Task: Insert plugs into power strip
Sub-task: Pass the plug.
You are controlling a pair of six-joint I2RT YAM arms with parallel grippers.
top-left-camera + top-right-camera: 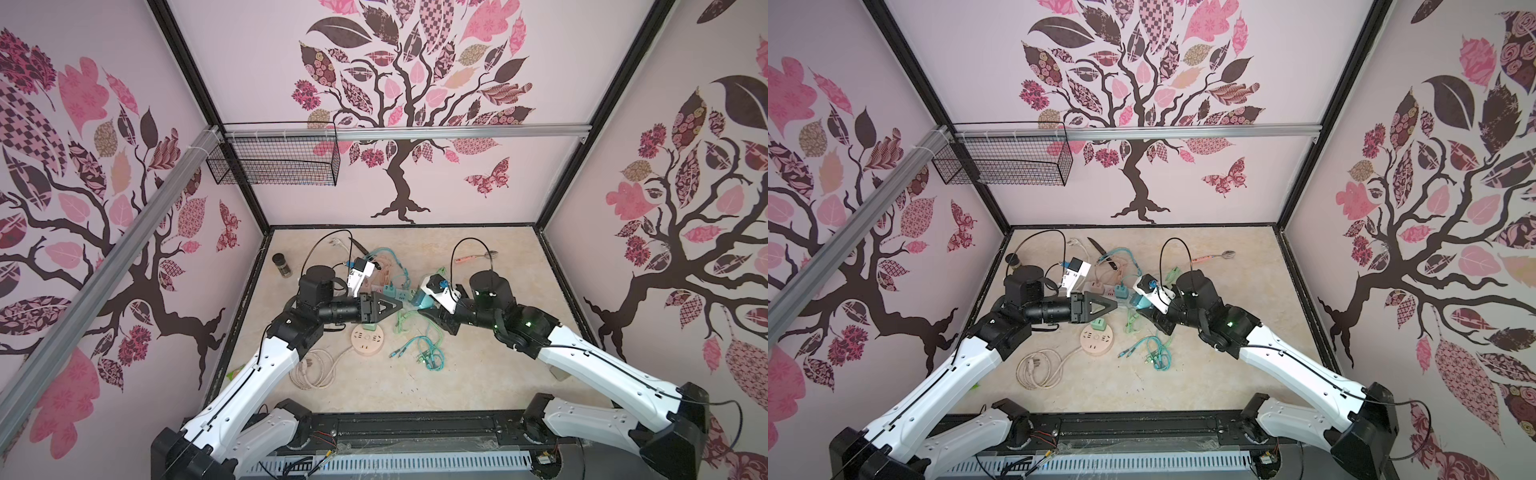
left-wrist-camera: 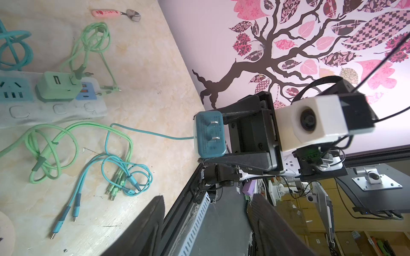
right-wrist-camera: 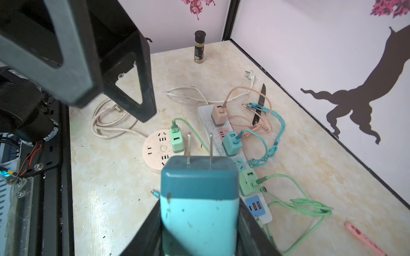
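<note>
My right gripper [image 3: 200,217] is shut on a teal plug [image 3: 199,195], held above the table with its two metal prongs facing my left gripper [image 1: 395,306]. The left gripper's fingers [image 2: 153,223] stand open and empty a short way from that plug [image 2: 209,135]. The white power strip [image 3: 207,120] lies beneath, near the table's middle. A peach plug [image 3: 218,114], a teal plug [image 3: 231,143] and a mint plug [image 3: 248,181] sit in it. In both top views the left gripper hides part of the strip.
A round pink socket hub [image 3: 155,155] holds another mint plug [image 3: 176,141]; its cord coils near the left arm. Loose teal and mint cables [image 1: 419,349] lie in front. A spice bottle [image 1: 281,264], a knife [image 3: 260,104] and a pink-handled spoon [image 2: 115,13] lie toward the back.
</note>
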